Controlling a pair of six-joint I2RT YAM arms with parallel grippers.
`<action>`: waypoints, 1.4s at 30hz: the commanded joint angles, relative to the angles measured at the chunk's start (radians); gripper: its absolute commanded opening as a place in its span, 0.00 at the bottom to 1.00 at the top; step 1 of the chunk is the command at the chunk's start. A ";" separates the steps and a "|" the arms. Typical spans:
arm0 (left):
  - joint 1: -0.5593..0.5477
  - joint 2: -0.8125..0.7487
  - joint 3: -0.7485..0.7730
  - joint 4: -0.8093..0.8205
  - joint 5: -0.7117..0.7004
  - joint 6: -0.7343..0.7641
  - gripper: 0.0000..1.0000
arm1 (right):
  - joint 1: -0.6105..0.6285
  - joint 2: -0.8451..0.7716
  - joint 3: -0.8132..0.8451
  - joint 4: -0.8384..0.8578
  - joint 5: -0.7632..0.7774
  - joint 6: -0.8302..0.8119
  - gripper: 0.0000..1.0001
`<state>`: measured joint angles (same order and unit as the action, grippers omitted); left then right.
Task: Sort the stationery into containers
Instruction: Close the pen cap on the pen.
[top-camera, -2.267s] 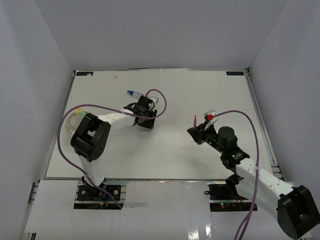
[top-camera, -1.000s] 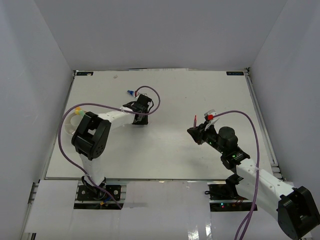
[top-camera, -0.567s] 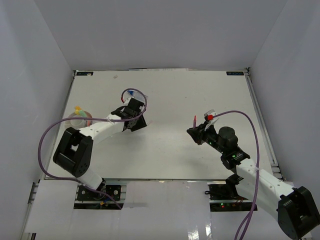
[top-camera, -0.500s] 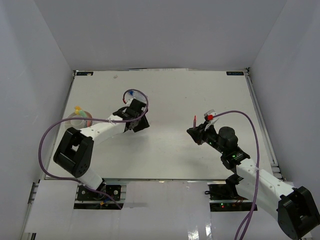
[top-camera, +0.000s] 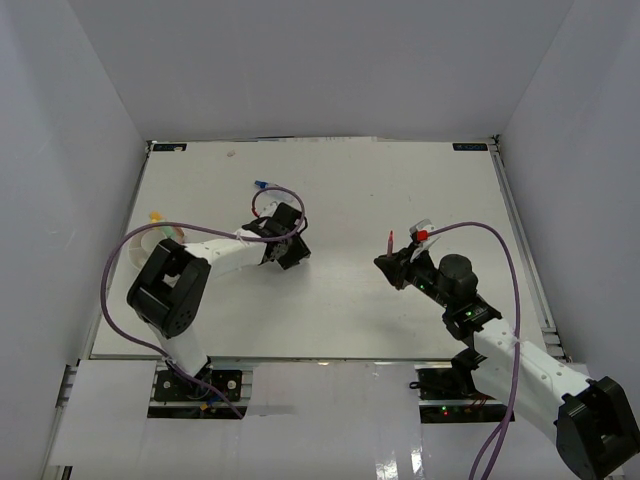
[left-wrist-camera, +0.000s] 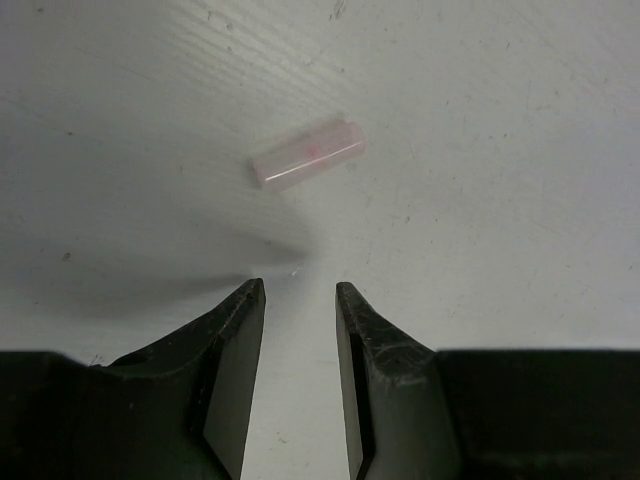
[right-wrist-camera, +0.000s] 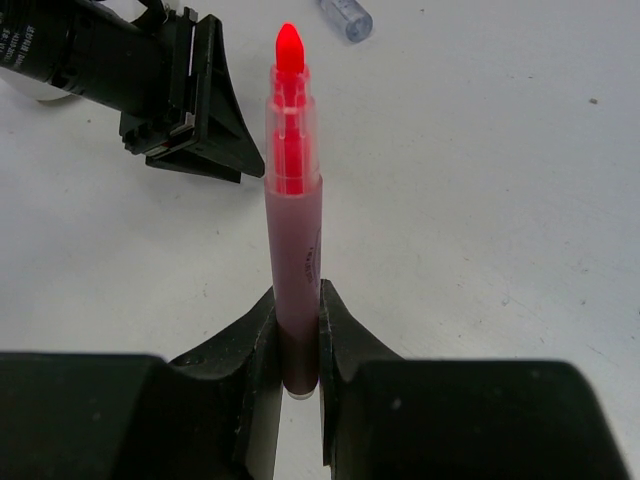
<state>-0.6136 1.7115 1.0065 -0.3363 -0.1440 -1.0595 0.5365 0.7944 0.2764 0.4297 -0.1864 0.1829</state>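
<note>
Closest in, the right fingers (right-wrist-camera: 252, 335) are clenched tight on the red marker (right-wrist-camera: 293, 235), gripping it by the tail end with the tip pointing away from the wrist. It's a round, smooth, see-through dark red barrel with a clear collar and a neon-red tip, no cap on. There's a faint line of print down the barrel, but it's way too small to read. Further over, the left fingers (left-wrist-camera: 235, 340) are matte black and wedge-shaped. They sit partly apart with nothing between them, low over the white counter (left-wrist-camera: 500, 150), which looks lightly scuffed and speckled. Just past their tips lies a pinkish tube (left-wrist-camera: 306, 153), stubby and translucent, on its side. Further back, the blue-capped bottle (top-camera: 262, 185) lies on the counter, too small to make out beyond the blue end. Off to the left, the round white dish (top-camera: 140, 243) is half hidden by the left arm and its purple cable (top-camera: 108, 285), with something yellow (top-camera: 157, 216) at its far rim.
</note>
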 joint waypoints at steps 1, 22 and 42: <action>0.002 0.022 0.046 0.042 -0.034 -0.063 0.45 | -0.006 -0.012 -0.014 0.052 -0.002 -0.003 0.08; 0.049 0.115 0.084 0.060 -0.135 -0.099 0.45 | -0.007 -0.018 -0.016 0.052 -0.004 -0.003 0.08; 0.086 0.191 0.175 0.043 -0.126 -0.066 0.45 | -0.007 -0.006 -0.013 0.052 -0.019 -0.008 0.08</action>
<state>-0.5339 1.8843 1.1564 -0.2588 -0.2619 -1.1286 0.5358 0.7929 0.2638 0.4290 -0.1932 0.1799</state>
